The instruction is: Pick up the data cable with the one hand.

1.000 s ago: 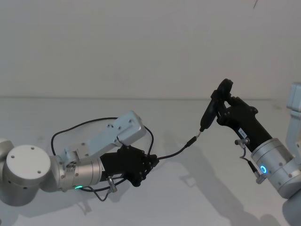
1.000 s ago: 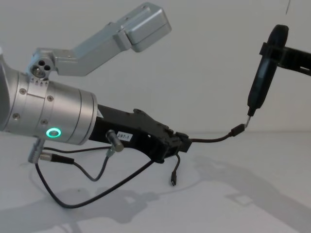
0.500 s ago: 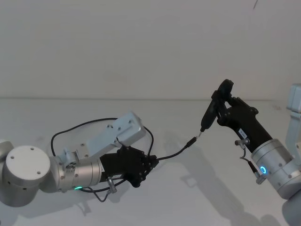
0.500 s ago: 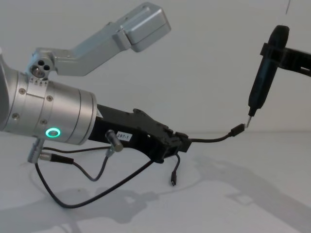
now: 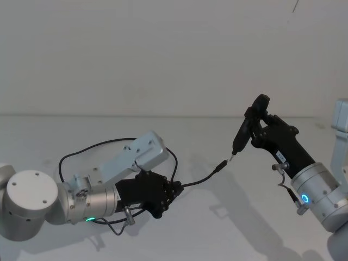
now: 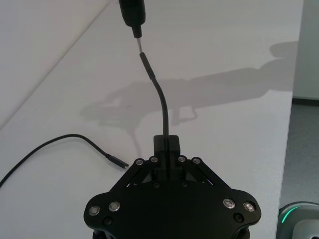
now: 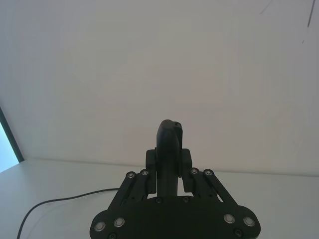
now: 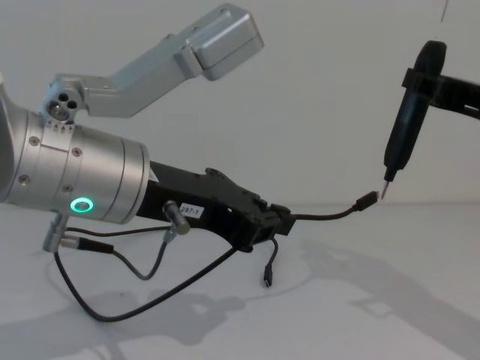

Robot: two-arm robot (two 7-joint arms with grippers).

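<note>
One data cable (image 8: 322,217) clamped in left end effector (image 8: 279,223); one black tool (image 8: 405,127) pinched in right end effector (image 5: 260,126).

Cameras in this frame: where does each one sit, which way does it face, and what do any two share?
Head: high up, looking down at the table; left gripper clamps the data cable, right gripper holds a black tool.
Chest: low, looking across; left gripper, cable plug.
Left wrist: along its fingers toward the tool tip.
Right wrist: along its fingers toward the wall.
Shared: head, chest and left wrist show plug near tool tip.
</note>
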